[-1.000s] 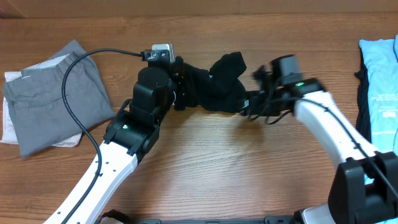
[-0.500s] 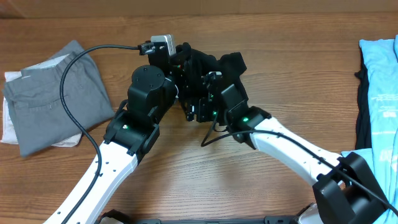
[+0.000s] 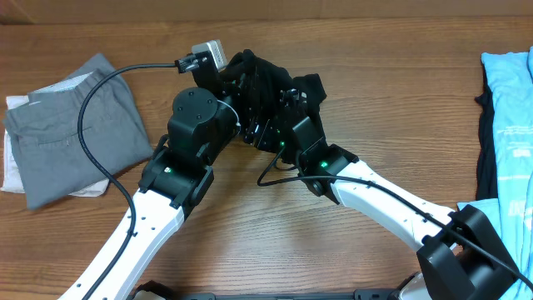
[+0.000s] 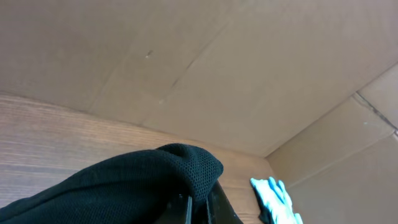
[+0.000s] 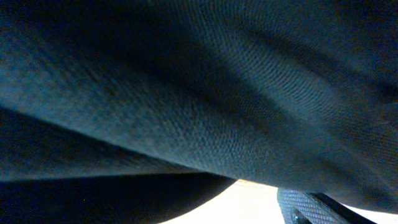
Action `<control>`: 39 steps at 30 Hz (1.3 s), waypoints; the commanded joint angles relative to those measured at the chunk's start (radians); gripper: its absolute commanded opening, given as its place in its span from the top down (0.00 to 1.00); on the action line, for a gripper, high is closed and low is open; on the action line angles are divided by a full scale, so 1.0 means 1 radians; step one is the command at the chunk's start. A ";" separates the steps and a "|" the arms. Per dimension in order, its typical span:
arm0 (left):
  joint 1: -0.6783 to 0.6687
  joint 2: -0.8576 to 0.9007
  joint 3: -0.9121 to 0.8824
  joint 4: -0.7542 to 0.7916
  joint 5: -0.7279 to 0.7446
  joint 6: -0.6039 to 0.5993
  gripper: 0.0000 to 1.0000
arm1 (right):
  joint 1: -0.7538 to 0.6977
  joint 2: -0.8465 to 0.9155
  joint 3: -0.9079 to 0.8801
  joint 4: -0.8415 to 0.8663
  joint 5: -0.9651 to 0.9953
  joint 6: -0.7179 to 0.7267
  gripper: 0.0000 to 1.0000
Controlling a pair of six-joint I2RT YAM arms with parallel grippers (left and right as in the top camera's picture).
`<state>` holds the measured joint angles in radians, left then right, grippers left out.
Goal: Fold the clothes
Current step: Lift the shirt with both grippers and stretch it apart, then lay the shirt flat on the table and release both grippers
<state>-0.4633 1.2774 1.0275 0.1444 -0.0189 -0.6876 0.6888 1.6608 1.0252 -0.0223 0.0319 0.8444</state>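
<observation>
A black mesh garment (image 3: pixel 268 77) hangs from my left gripper above the middle back of the wooden table. My left gripper (image 3: pixel 244 93) is buried in its left side. In the left wrist view the black fabric (image 4: pixel 124 186) drapes over the left gripper's shut jaws (image 4: pixel 198 208). My right gripper (image 3: pixel 272 127) is pressed into the garment from the front, close beside the left one. In the right wrist view the black fabric (image 5: pixel 217 81) fills nearly everything and only one finger (image 5: pixel 311 208) shows at the bottom right.
Folded grey shorts (image 3: pixel 75 125) lie on a white garment (image 3: pixel 12 171) at the far left. A light blue garment (image 3: pixel 510 108) over a dark piece (image 3: pixel 483 125) lies at the right edge; it also shows in the left wrist view (image 4: pixel 273 196). A cardboard wall stands behind the table.
My right arm swung from the garment's right side to the left, moving in to the garment with its gripper open. My left gripper rose slightly toward the back. The garment is now more compact.
</observation>
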 commanded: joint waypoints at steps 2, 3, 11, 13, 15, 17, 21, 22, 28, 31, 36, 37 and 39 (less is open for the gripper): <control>-0.003 -0.033 0.025 0.032 -0.026 -0.034 0.96 | 0.003 -0.007 -0.003 -0.002 -0.080 0.024 0.14; -0.003 -0.033 0.025 0.037 -0.025 -0.035 0.96 | 0.007 -0.007 -0.003 -0.005 -0.086 0.024 0.14; -0.044 -0.034 0.026 0.078 -0.039 -0.053 0.96 | 0.032 0.039 -0.003 0.053 -0.036 0.024 0.16; -0.052 -0.034 0.027 0.077 -0.040 -0.053 0.96 | 0.033 0.065 -0.003 0.077 -0.036 0.025 0.24; -0.055 -0.034 0.027 0.072 -0.041 -0.049 0.96 | 0.033 0.068 -0.003 0.087 -0.033 0.024 0.54; -0.054 -0.034 0.027 0.058 -0.053 -0.013 0.96 | 0.033 0.068 -0.003 0.086 -0.033 0.024 0.92; -0.047 -0.037 0.028 -0.034 -0.130 0.079 0.96 | 0.015 0.058 -0.003 -0.029 -0.009 -0.035 0.96; -0.031 -0.037 0.028 -0.095 -0.148 0.086 0.96 | -0.003 0.036 -0.003 -0.115 0.044 -0.058 0.96; 0.050 -0.037 0.028 -0.181 -0.143 0.179 0.96 | -0.193 -0.127 0.043 -0.299 0.163 -0.291 0.96; 0.076 -0.037 0.028 -0.131 -0.145 0.217 0.96 | -0.326 -0.207 0.131 -0.322 0.162 -0.449 0.96; 0.084 -0.037 0.029 -0.087 -0.078 0.230 0.96 | -0.455 -0.237 0.366 -0.507 0.151 -0.631 0.96; 0.083 -0.037 0.029 -0.103 -0.049 0.235 0.96 | -0.459 -0.237 0.392 -0.567 0.152 -0.642 0.96; 0.083 -0.037 0.029 -0.170 0.025 0.239 0.96 | -0.461 -0.237 0.413 -0.700 0.172 -0.644 0.93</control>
<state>-0.3973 1.2697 1.0328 0.0254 -0.0639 -0.4957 0.2504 1.4292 1.3960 -0.5938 0.1364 0.2920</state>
